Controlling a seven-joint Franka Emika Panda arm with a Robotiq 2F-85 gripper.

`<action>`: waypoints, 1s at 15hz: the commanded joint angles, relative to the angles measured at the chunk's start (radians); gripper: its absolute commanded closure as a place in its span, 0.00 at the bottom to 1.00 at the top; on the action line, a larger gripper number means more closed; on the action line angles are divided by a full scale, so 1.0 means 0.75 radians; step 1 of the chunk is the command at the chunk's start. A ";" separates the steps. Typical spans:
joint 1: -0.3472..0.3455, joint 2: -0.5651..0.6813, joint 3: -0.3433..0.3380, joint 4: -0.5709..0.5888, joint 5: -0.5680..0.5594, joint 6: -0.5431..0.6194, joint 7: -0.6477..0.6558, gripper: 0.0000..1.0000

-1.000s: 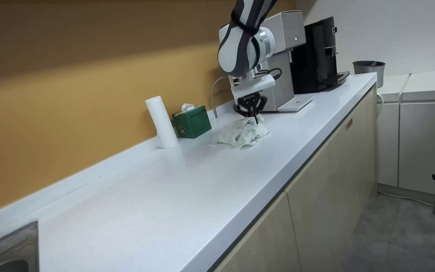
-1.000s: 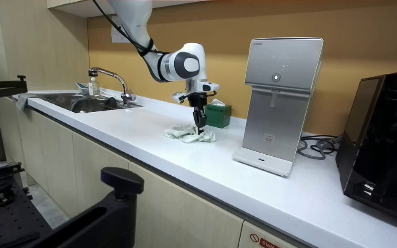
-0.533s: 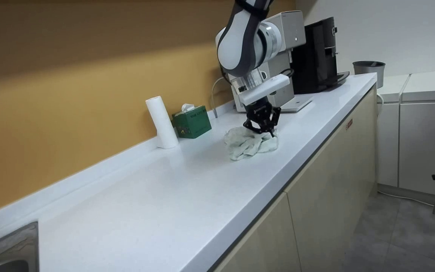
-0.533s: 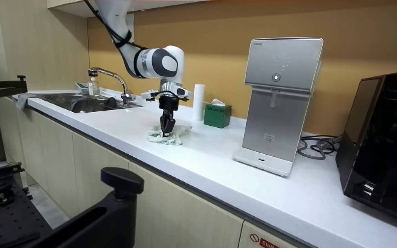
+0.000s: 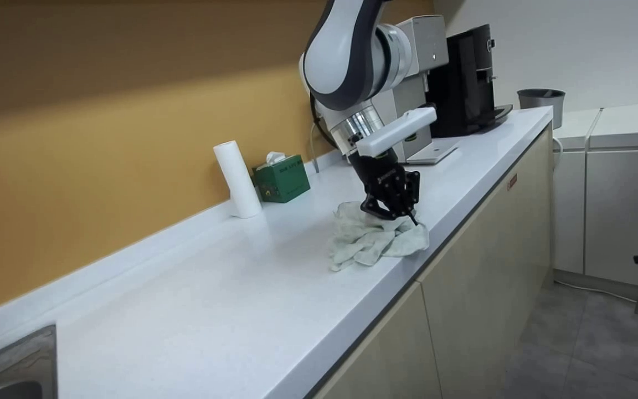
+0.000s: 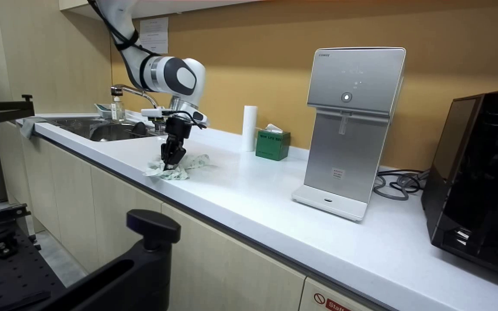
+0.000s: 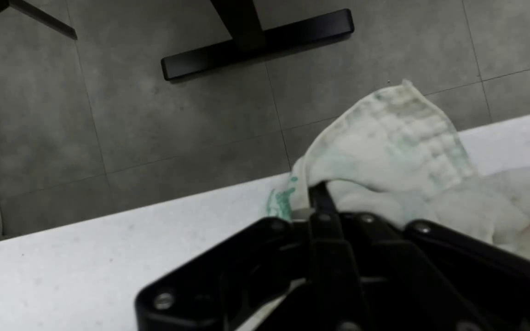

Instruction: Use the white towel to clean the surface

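Note:
The white towel with green marks lies crumpled on the white countertop point(image 5: 197, 299), close to its front edge. It shows in both exterior views point(image 5: 366, 244) point(image 6: 195, 161). In the wrist view the towel point(image 7: 394, 142) stands up in a fold that reaches out past the counter edge. My gripper point(image 5: 412, 218) points down and tilted, with its fingertips in the towel; it also shows in an exterior view point(image 6: 170, 166). In the wrist view the gripper point(image 7: 319, 195) has its fingers close together, shut on a fold of towel. The fingertips are partly hidden by cloth.
A white paper roll point(image 5: 238, 180) and a green tissue box point(image 5: 282, 180) stand by the wall. A silver water dispenser point(image 6: 348, 142) and a black machine point(image 6: 482, 181) stand farther along. A sink point(image 6: 115, 131) with a faucet point(image 6: 130, 89) is at the other end.
My gripper has dragged the towel along the counter, away from the dispenser, toward the sink end and the front edge. The wrist has become more tilted. The gripper has stayed shut on the towel.

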 commanded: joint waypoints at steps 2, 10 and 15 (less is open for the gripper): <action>-0.030 0.094 -0.013 0.013 0.061 0.176 0.110 0.99; -0.139 0.305 -0.103 0.307 0.219 0.436 0.190 0.99; -0.122 0.446 -0.233 0.449 0.190 0.674 0.358 0.99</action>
